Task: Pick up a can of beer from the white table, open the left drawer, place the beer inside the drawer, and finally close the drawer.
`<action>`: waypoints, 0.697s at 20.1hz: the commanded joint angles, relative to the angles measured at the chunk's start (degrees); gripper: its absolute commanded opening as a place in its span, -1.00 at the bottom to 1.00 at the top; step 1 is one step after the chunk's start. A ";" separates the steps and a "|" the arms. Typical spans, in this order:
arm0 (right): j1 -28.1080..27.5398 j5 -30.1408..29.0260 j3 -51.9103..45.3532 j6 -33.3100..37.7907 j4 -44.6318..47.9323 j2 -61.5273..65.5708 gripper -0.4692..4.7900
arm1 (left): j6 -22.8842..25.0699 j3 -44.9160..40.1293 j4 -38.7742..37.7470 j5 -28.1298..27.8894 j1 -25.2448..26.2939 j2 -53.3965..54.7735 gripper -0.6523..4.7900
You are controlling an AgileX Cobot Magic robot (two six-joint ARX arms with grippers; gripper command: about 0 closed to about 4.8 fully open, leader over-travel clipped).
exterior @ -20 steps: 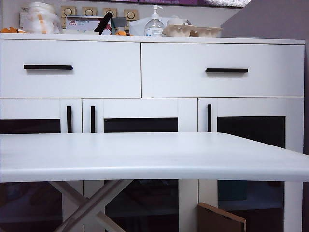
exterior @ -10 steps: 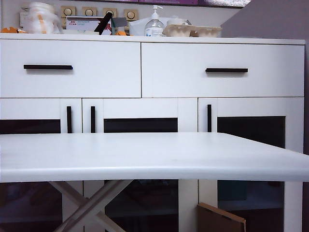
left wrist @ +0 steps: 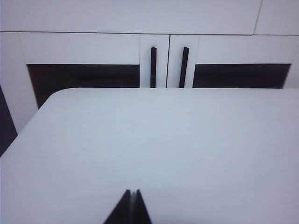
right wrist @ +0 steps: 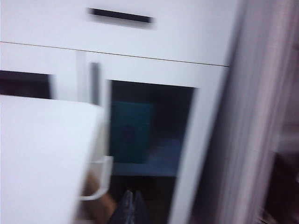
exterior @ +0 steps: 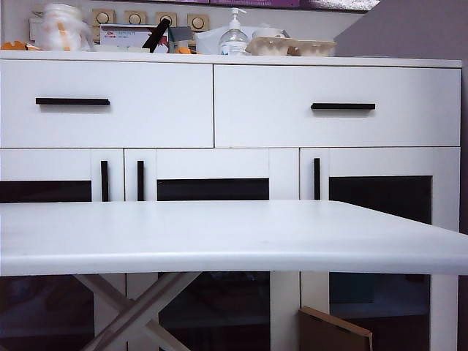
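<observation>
The white table [exterior: 219,234] fills the front of the exterior view, and no can of beer shows on it in any view. Behind it, the left drawer [exterior: 106,102] of the white cabinet is shut, its black bar handle [exterior: 72,102] off-centre. Neither arm appears in the exterior view. In the left wrist view my left gripper [left wrist: 132,192] hangs shut and empty just above the table [left wrist: 154,140], pointing toward the cabinet doors. The right wrist view is blurred. There my right gripper [right wrist: 132,193] is shut and empty, beyond the table's corner [right wrist: 42,154].
On the cabinet top stand a clear pump bottle [exterior: 234,36], egg cartons [exterior: 292,46] and a plastic jar [exterior: 62,28]. The right drawer [exterior: 336,106] is shut. Glass doors with black handles [exterior: 140,180] are below. A cardboard box [exterior: 333,333] sits on the floor. A grey wall [right wrist: 266,116] is on the right.
</observation>
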 commanded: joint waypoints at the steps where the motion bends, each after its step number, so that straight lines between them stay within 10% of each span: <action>1: -0.31 -0.96 0.02 0.15 -0.28 -0.07 -0.82 | -0.15 0.11 0.22 -0.02 -0.09 0.02 -0.78; 14: -6.69 1.29 0.02 0.11 -2.29 -0.07 -0.82 | -0.13 0.11 0.09 -0.02 -0.07 0.02 -0.78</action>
